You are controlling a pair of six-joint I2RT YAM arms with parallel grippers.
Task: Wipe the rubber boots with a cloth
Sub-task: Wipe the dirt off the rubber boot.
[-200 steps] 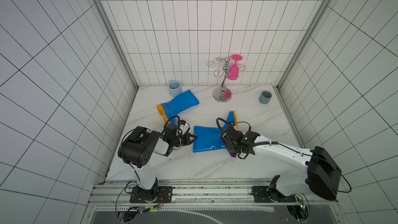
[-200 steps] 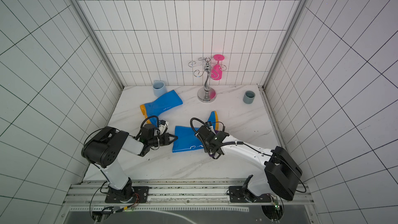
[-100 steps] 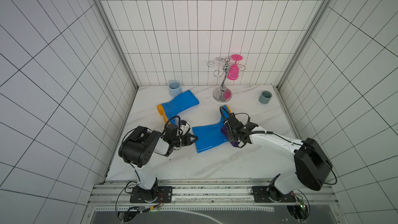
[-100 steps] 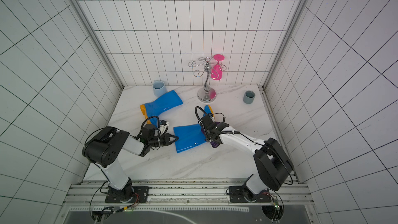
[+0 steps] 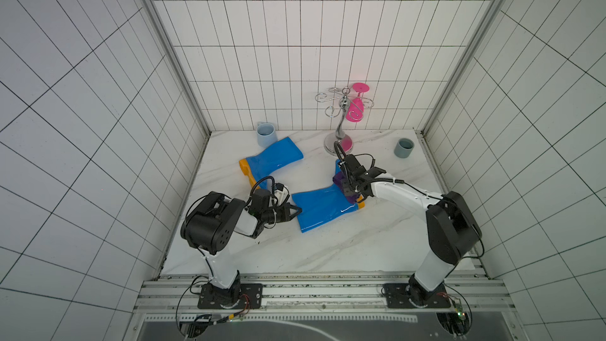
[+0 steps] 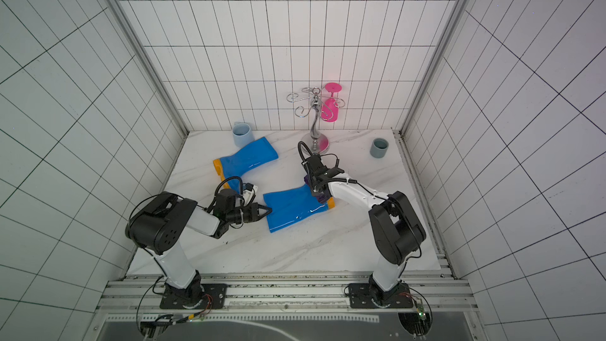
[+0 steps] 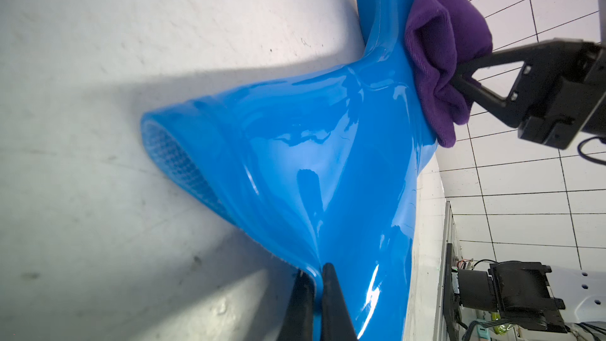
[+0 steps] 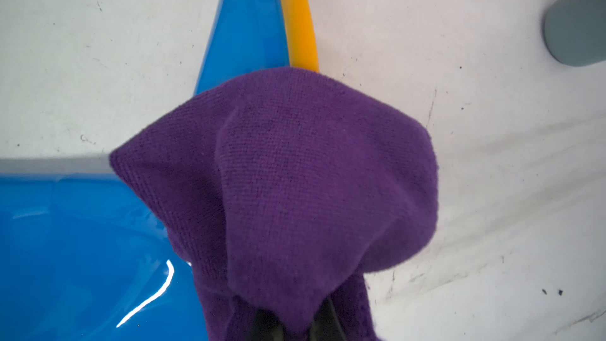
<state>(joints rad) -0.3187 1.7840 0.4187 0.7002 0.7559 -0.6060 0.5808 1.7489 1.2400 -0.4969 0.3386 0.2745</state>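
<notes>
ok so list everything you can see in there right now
far boot: 1, glossy blue with orange sole, lying on its side, back left
near boot: 1, glossy blue with orange sole, lying on its side, mid-table
cloth: 1, purple, bunched against the near boot's ankle
mug: 1, light blue, back left by the wall, beside the far boot
cup: 1, grey-blue, back right
glass stand: 1, silver, back centre
wine glass: 1, pink, hanging upside down from the stand
table: 1, white marble
left gripper: 1, black, shut on the near boot's shaft rim
right gripper: 1, black, shut on the cloth
</notes>
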